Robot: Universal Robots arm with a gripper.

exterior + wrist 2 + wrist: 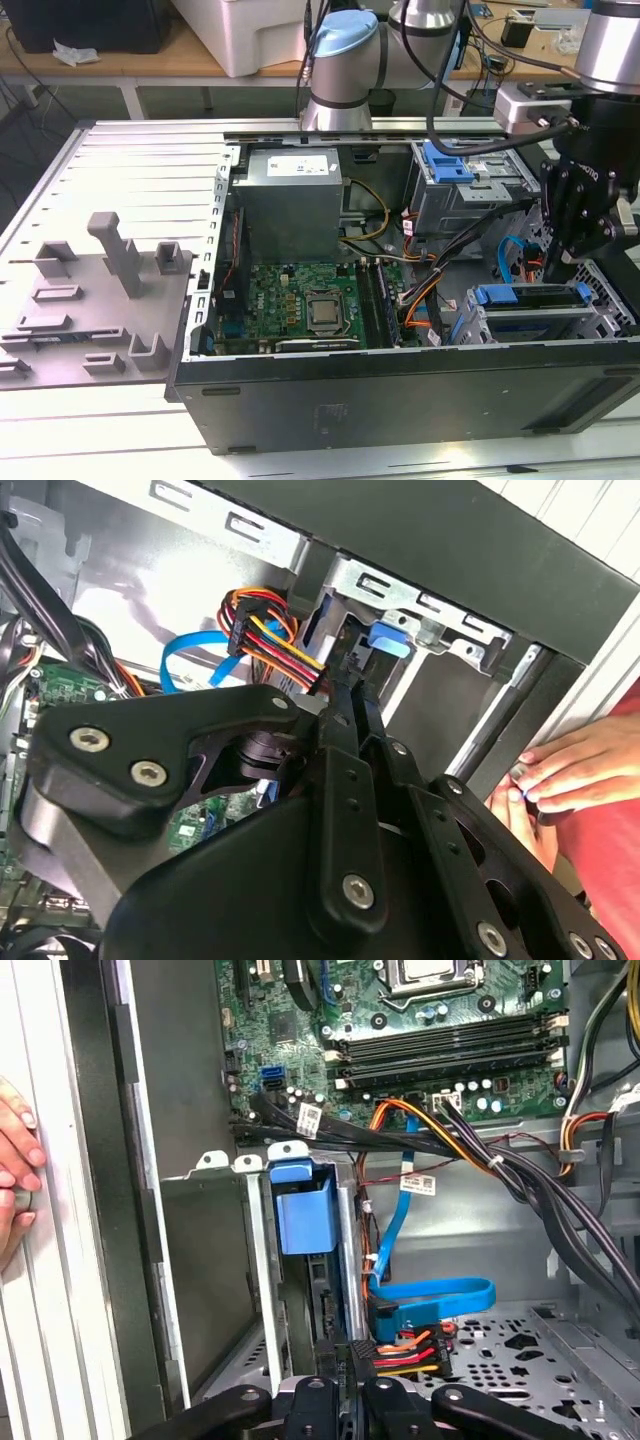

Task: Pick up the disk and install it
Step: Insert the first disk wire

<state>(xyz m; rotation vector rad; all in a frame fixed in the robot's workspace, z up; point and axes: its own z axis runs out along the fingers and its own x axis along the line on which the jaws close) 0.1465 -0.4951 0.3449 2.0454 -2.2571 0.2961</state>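
one pincer (342, 680), tips nearly together, hangs near the disk (303, 1215) in its bay. loose cables (440, 1293) beside could snag it; a hand (575, 770) rests nearby.

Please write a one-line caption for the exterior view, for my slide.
The gripper hangs close to the blue-framed disk in the drive cage of an open computer case.

Open black computer case (400, 400) on slatted metal table (130, 170), grey moulded fixture tray (90, 300) beside it at the exterior view's left; inside, large grey metal box (290, 195) behind green motherboard (300, 305), blue-framed silver disk (530, 318) in cage at the exterior view's right, black claw (563, 268) just above.
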